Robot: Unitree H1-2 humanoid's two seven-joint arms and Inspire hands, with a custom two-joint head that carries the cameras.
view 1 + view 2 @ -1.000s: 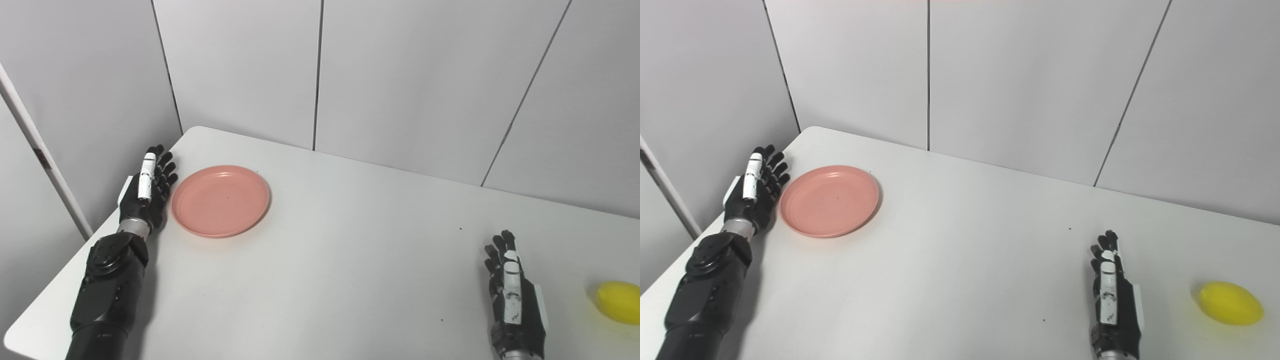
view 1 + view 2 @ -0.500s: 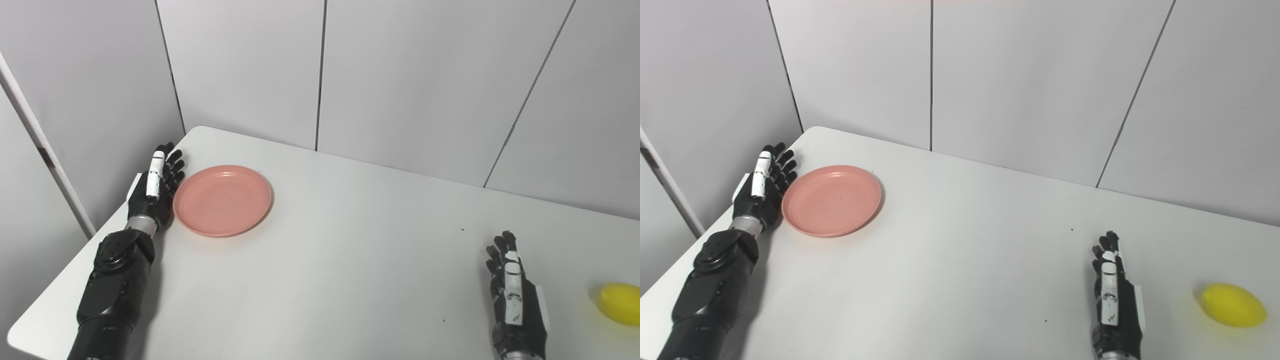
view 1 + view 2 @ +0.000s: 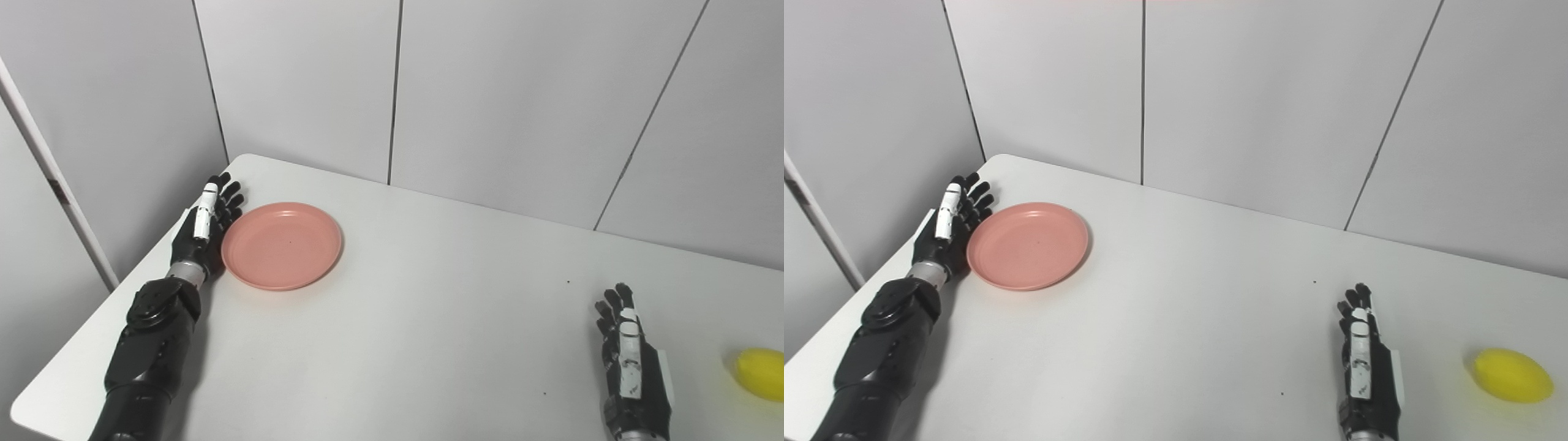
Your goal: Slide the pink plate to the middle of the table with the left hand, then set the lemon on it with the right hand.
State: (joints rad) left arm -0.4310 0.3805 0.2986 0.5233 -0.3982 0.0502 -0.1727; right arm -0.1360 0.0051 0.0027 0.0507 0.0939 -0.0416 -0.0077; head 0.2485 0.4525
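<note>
Lemon (image 3: 761, 374) cut off at frame's right edge.

I see: white table (image 3: 429, 343), rounded corner at 11 o'clock; grey panelled walls (image 3: 502, 92) with dark seams, 9 through 3 o'clock; even light

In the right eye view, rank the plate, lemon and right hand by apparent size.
1. Plate, clearly largest.
2. Right hand.
3. Lemon.
The hand and lemon sit nearer the camera, so true sizes are unsure.
</note>
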